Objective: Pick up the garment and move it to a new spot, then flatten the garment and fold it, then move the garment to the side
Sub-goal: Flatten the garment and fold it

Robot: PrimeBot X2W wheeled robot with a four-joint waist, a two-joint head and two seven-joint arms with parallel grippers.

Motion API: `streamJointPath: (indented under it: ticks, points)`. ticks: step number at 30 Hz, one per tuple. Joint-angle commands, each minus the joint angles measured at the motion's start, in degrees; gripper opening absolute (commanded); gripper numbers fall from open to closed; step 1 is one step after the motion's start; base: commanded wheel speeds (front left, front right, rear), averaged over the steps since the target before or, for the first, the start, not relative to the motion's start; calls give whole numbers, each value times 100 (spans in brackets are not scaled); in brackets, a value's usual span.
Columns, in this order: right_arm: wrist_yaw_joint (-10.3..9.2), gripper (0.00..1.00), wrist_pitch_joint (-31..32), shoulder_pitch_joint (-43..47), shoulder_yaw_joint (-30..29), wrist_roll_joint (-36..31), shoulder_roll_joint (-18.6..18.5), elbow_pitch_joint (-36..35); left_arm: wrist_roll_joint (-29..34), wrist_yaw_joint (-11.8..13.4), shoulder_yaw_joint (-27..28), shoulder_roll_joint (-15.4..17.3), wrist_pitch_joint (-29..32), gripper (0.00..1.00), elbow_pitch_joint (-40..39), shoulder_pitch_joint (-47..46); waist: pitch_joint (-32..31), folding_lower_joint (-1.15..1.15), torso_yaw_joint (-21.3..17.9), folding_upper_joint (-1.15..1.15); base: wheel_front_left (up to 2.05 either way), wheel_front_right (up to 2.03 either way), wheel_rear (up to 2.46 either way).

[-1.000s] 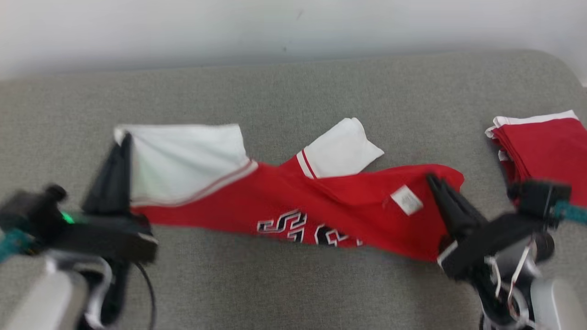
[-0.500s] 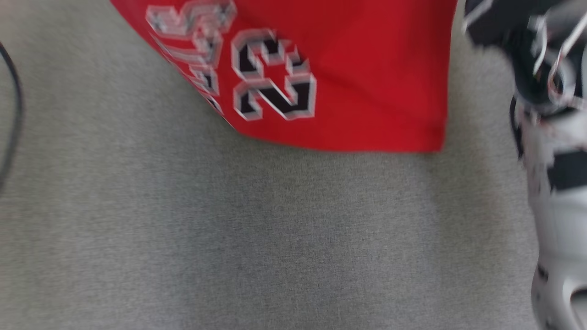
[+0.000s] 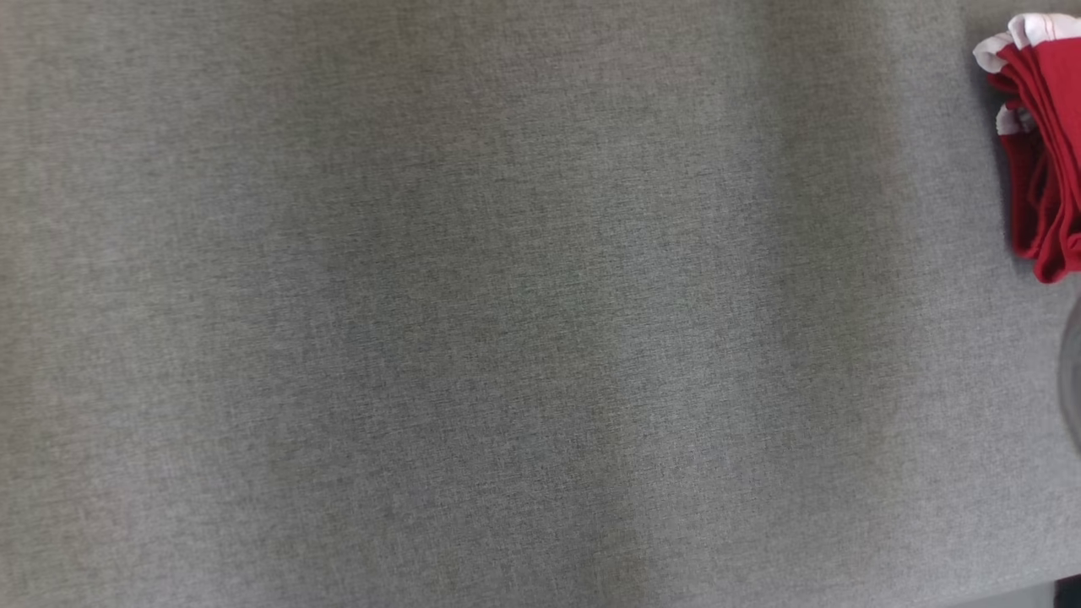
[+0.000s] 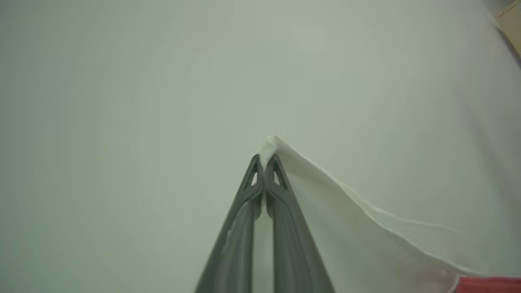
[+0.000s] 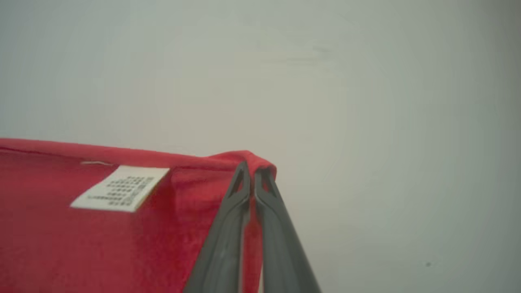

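I see a grey fabric surface (image 3: 473, 321) across my head cam. A folded red stack with white trim (image 3: 1043, 143) lies on it at the upper right edge.

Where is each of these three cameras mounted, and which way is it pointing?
Head view: on the head, facing down at the grey cushion and a folded red pile.
Left wrist view: on that wrist, along the left gripper, shut on the garment's white corner.
Right wrist view: likewise, right gripper shut on its red corner.
Both wrist views share the garment.
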Motion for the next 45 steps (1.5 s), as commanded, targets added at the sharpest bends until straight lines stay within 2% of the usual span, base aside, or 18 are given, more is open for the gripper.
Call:
streamJointPath:
  ticks: [1,5,6,9,11,15,17,22,23,28,29,32,35,40,45]
  points:
    - [-12,0,-236,-204,-118,-121,39,83,-37,-130,58,-52,-132,0,-16,-242,63,-1,-45,-1,0,0,0]
    - [-12,0,-458,-413,-195,-431,-104,211,-155,-301,229,-171,-178,0,-722,-467,233,-1,-42,-1,0,0,0]
    - [-12,0,-476,-379,-187,-471,-141,252,-276,-294,136,-155,-179,0,-888,-224,306,-1,-30,-1,0,0,0]
    - [-12,0,-474,-66,20,-591,-242,427,-475,-290,-274,198,-182,0,-1268,568,518,-1,-6,-1,0,0,0]
    - [-12,0,-470,157,245,-574,-277,527,-622,-292,-222,237,-183,0,-1418,1136,611,-1,9,-1,0,0,0]
    - [-12,0,-502,741,716,-463,-546,617,-725,-295,59,-7,-184,0,-1660,2487,640,-1,98,-1,0,0,0]
    - [-12,0,-485,1063,963,-359,-624,589,-840,-295,300,-271,-185,0,-1812,3086,548,-1,158,-1,0,0,0]
    - [-12,0,-109,1908,1358,38,-929,271,-801,-297,456,-777,-185,0,-2201,4597,86,-1,336,-1,0,0,0]
    - [-12,0,-109,1908,1358,38,-929,271,-801,-297,456,-777,-185,0,-2201,4597,86,-1,336,-1,0,0,0]
    - [-12,0,727,3057,1396,425,-1019,-133,-1013,-296,526,-1314,-185,0,-2061,6162,-719,-1,464,-1,0,0,0]
    - [-12,0,1097,3522,1386,515,-1088,-301,-1169,-296,407,-1383,-186,0,-1826,6767,-1085,-1,489,-1,0,0,0]
    - [-12,0,1618,4438,1327,586,-1080,-615,-1660,-297,292,-1564,-185,0,-1419,7767,-1726,-1,548,-1,0,0,0]
    - [-12,0,1789,5011,1221,623,-1012,-767,-1999,-296,426,-1771,-185,0,-1355,8398,-2107,-1,599,-1,0,0,0]
    - [-12,0,2036,5872,832,503,-931,-875,-2400,-297,46,-1824,-186,0,-1234,9229,-2598,-1,809,-1,0,0,0]
    - [-12,0,2727,6730,690,454,-908,-1253,-2968,-297,-217,-1820,98,0,-1111,9877,-3011,-1,980,-1,0,0,0]
